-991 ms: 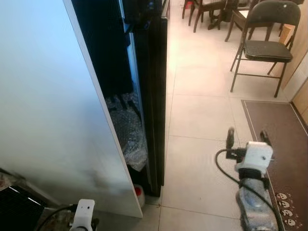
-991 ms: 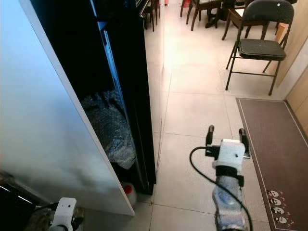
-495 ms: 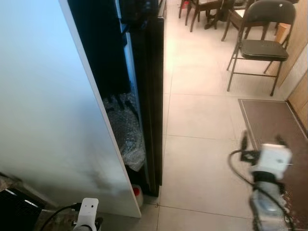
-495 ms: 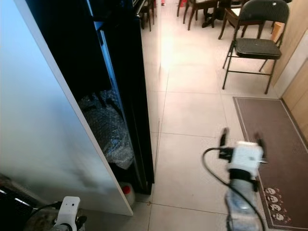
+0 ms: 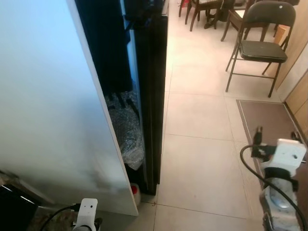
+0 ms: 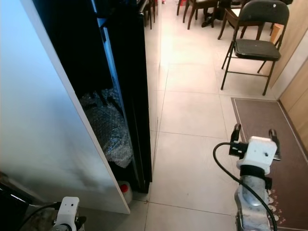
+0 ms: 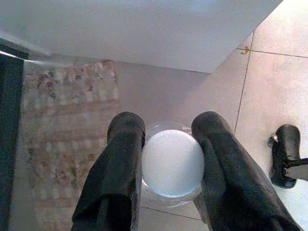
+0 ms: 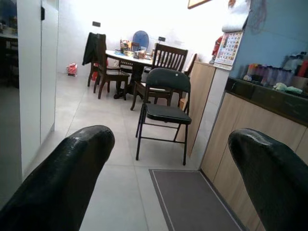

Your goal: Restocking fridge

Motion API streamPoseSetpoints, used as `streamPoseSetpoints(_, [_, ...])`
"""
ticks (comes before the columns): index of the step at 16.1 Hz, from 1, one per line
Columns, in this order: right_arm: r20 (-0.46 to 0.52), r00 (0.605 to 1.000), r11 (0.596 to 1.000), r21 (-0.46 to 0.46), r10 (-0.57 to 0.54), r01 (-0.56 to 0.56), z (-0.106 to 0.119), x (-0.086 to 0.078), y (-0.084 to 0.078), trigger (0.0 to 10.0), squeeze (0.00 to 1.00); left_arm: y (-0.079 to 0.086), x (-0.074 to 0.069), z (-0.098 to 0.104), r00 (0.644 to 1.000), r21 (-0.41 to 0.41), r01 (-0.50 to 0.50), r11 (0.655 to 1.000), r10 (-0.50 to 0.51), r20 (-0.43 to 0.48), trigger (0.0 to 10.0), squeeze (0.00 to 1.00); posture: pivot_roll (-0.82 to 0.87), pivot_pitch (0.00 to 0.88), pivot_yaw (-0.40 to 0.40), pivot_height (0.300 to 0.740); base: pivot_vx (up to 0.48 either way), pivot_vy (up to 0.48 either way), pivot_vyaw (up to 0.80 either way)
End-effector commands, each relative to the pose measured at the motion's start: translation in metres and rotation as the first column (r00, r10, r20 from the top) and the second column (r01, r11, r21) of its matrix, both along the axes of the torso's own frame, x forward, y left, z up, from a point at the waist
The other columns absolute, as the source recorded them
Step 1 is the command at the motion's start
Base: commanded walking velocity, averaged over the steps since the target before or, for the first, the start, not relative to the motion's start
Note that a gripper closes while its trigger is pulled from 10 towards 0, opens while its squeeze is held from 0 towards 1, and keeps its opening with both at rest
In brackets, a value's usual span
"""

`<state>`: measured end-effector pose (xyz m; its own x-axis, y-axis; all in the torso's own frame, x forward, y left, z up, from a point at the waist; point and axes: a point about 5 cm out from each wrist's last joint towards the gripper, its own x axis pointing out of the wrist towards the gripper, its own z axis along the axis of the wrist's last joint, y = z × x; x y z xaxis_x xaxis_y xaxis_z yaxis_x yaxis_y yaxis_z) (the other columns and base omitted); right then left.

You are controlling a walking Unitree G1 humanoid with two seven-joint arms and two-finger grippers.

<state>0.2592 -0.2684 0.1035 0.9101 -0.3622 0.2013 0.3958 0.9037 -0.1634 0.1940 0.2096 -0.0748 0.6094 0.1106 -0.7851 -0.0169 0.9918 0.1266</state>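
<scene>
I note the left gripper [image 7: 168, 163] low at my 7 o'clock, fingers closed on a white-capped clear bottle [image 7: 172, 165]. The right gripper [image 6: 254, 136] hovers over floor tiles at 4 o'clock, fingers spread wide, holding nothing. The open fridge [image 6: 125, 86] stands at 11 o'clock beside its white door [image 5: 43, 96].

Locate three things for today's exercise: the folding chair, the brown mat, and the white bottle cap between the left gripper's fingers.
folding chair [image 5: 259, 49], left eye view, on its seat.
brown mat [image 6: 255, 120], right eye view, on its bare middle.
white bottle cap [image 7: 173, 164], left wrist view, on the cap's top.
</scene>
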Motion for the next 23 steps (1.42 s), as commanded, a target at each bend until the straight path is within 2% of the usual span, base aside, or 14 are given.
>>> streamPoseSetpoints(1, [-0.011, 1.000, 1.000, 0.009, 0.002, -0.001, -0.001, 0.001, -0.001, 10.0, 0.00, 0.008, -0.008, -0.003, 0.999, 0.029, -0.033, 0.999, 0.034, -0.024, 10.0, 0.00, -0.06, 0.000, 0.006, 0.740, 0.000, 0.000, 0.00])
streamPoseSetpoints(4, [0.006, 1.000, 1.000, 0.023, -0.014, 0.014, 0.004, 0.005, -0.003, 10.0, 0.00, 0.010, -0.013, -0.005, 0.998, 0.039, -0.032, 0.999, 0.034, -0.051, 10.0, 0.00, -0.05, 0.017, 0.014, 0.740, 0.000, 0.000, 0.00])
streamPoseSetpoints(8, [-0.010, 1.000, 1.000, 0.023, -0.009, 0.009, 0.003, -0.001, -0.003, 10.0, 0.00, 0.009, -0.017, -0.007, 0.998, 0.032, -0.038, 0.999, 0.039, -0.051, 10.0, 0.00, -0.05, 0.047, 0.015, 0.740, 0.000, 0.000, 0.00])
streamPoseSetpoints(12, [-0.019, 1.000, 1.000, 0.021, -0.008, 0.008, 0.004, -0.002, -0.002, 10.0, 0.00, 0.008, -0.015, -0.005, 1.000, 0.038, 0.006, 0.999, -0.005, -0.030, 10.0, 0.00, -0.06, 0.080, 0.015, 0.740, 0.000, 0.295, 0.00])
streamPoseSetpoints(16, [-0.023, 0.999, 0.999, 0.024, -0.045, 0.045, 0.004, -0.004, -0.003, 10.0, 0.00, 0.011, -0.017, -0.006, 0.999, 0.043, 0.023, 0.999, -0.021, -0.044, 10.0, 0.00, -0.09, 0.073, 0.029, 0.740, 0.000, 0.305, 0.00])
streamPoseSetpoints(23, [-0.035, 0.998, 0.999, 0.029, -0.043, 0.044, 0.001, -0.005, 0.000, 10.0, 0.00, 0.012, -0.018, -0.006, 0.999, 0.044, 0.022, 0.999, -0.020, -0.042, 10.0, 0.00, -0.08, 0.062, 0.032, 0.740, 0.000, 0.305, 0.00])
